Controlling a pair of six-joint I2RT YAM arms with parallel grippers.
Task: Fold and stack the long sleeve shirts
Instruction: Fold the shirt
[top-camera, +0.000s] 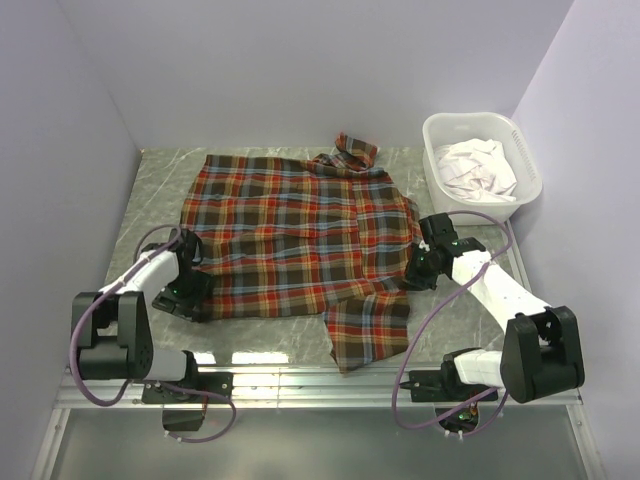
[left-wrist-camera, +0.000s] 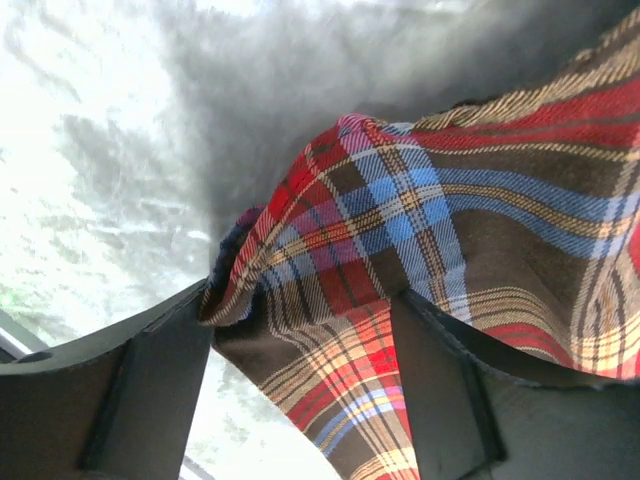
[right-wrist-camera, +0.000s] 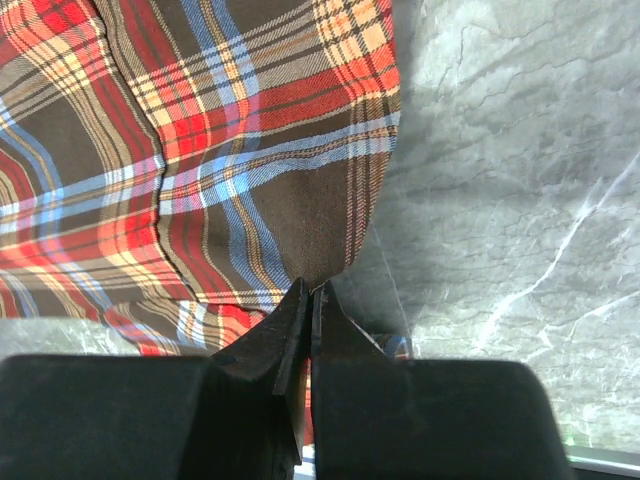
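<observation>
Top external view shows the plaid shirt (top-camera: 290, 240) lying spread flat on the grey marbled table (top-camera: 160, 190), collar (top-camera: 335, 162) end toward the right, one sleeve (top-camera: 365, 325) trailing toward the near edge on the right. It looks like light, soft woven cloth: it should sag and crease wherever it is lifted, slide easily over the smooth stone, and hold no shape of its own, so a pinch at a single layer of hem or side seam seems a better hold than a handful from the middle. The left gripper (top-camera: 190, 285) sits at the shirt's near-left edge; in the left wrist view its dark fingers (left-wrist-camera: 160, 390) stand apart with a raised hump of plaid between them, and the cloth is not pressed flat. The right gripper (top-camera: 420, 270) is at the shirt's right edge; in the right wrist view its fingers (right-wrist-camera: 285, 330) are pressed together at the edge, where the cloth seems to tent up toward them, so they appear to pinch it. Close by, at the far right corner, a white basket (top-camera: 437, 175) holds a crumpled pale garment (top-camera: 478, 168).
</observation>
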